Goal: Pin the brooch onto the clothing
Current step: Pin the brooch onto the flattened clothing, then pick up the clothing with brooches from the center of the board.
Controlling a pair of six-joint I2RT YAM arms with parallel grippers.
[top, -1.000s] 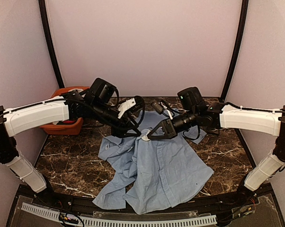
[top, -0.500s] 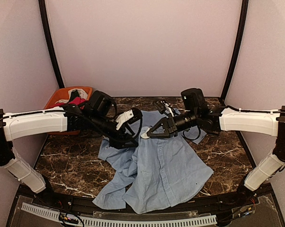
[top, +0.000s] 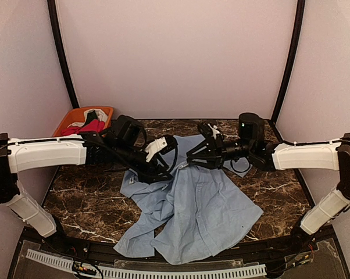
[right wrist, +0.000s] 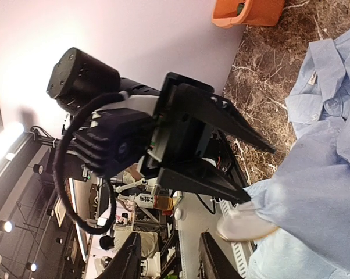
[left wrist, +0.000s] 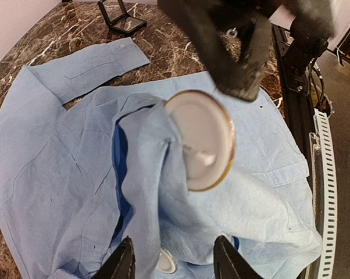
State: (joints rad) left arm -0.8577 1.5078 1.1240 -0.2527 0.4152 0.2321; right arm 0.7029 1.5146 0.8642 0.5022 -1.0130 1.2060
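**Right gripper backs off; brooch left on the raised shirt fold**

Overhead view, centre. Over the last second I have drawn the right gripper [top: 190, 161] up and toward the right of the frame, away from the fold it was pressed against. Its fingers stand apart with nothing between them. The brooch [left wrist: 201, 139], a white disc with a gold rim, sits mid-frame in the left wrist view against a lifted ridge of the light blue shirt [top: 204, 209]. One right fingertip hangs just above its upper right rim, and blur hides whether they touch. The left gripper [top: 163, 173] has moved down a little. Its fingers flank the ridge at the bottom of its own view, and I cannot tell whether they pinch the cloth or merely bracket it. My reading: the brooch now rests on the fabric without the right gripper's support, so the pinning looks nearly done, though the clasp is hidden. The shirt lies spread across the marble table [top: 88, 197].
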